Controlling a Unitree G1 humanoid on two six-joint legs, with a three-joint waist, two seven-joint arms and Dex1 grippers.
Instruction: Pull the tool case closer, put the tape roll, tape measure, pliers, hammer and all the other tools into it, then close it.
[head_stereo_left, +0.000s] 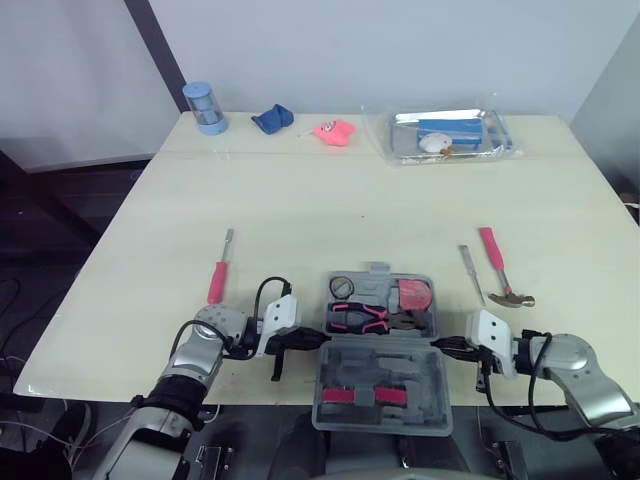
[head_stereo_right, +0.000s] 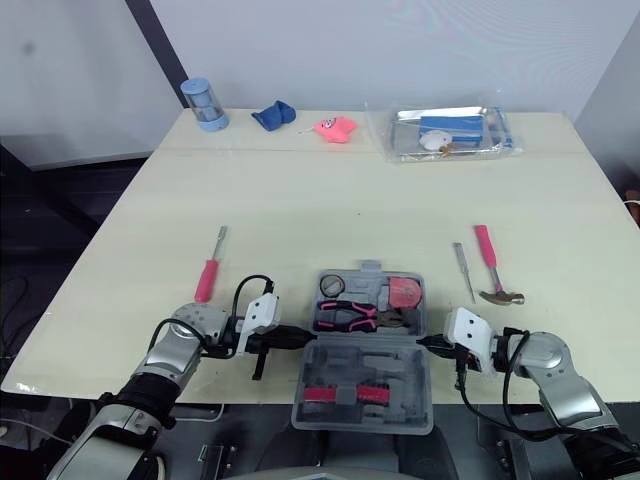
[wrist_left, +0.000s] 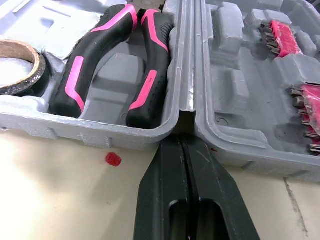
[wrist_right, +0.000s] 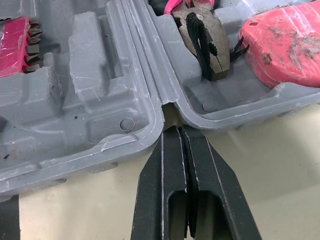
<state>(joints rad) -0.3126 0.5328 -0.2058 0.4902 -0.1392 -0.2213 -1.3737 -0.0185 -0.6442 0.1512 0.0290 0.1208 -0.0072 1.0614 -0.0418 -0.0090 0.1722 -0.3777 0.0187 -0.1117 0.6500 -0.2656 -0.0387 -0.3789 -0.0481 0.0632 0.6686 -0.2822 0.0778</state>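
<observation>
The tool case (head_stereo_left: 434, 400) lies open at the middle of the desk's (head_stereo_left: 330, 190) near edge, its hinge running left to right; the far half holds the tape roll (head_stereo_left: 342, 287), tape measure (head_stereo_left: 413, 295) and pliers (head_stereo_left: 358, 319), the pliers lying crosswise with handles to the left. Left gripper (wrist_left: 181, 142) and right gripper (wrist_right: 179, 131) each have fingers pressed together, empty, tips at the hinge notch on their own side. The hammer (head_stereo_left: 500, 270) lies right of the case, head toward the near edge, beside what may be a chisel (head_stereo_left: 471, 272); the screwdriver (head_stereo_left: 219, 272) lies left, shaft toward the far edge.
</observation>
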